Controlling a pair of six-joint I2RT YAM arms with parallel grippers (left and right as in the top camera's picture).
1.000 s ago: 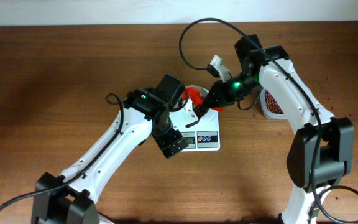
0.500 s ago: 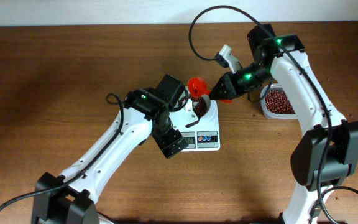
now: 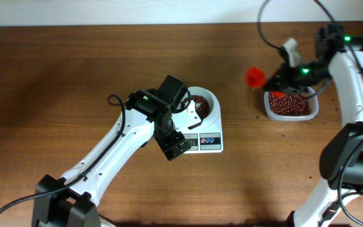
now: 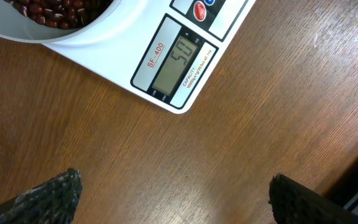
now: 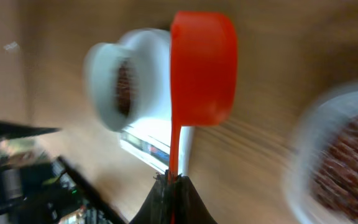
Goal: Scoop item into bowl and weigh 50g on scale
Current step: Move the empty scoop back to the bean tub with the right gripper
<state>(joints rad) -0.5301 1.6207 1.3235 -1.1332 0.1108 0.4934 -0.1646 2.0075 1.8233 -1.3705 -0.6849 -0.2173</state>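
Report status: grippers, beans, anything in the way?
Left gripper open, beside scale. Right gripper shut on scoop, by tub. Beans in bowl on scale; display reads 50. Nothing in the way.

We see two white arms, the left arm (image 3: 115, 148) and the right arm (image 3: 358, 82), with black joints. Thin black cables (image 3: 116, 101) loop off them. Small green lights (image 3: 304, 70) glow. The left claw (image 4: 179, 199) has dark, bumpy fingertips (image 4: 48, 196).

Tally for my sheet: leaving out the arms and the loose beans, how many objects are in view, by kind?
bowl: 1
scale: 1
plastic tub: 1
scoop: 1
Total: 4
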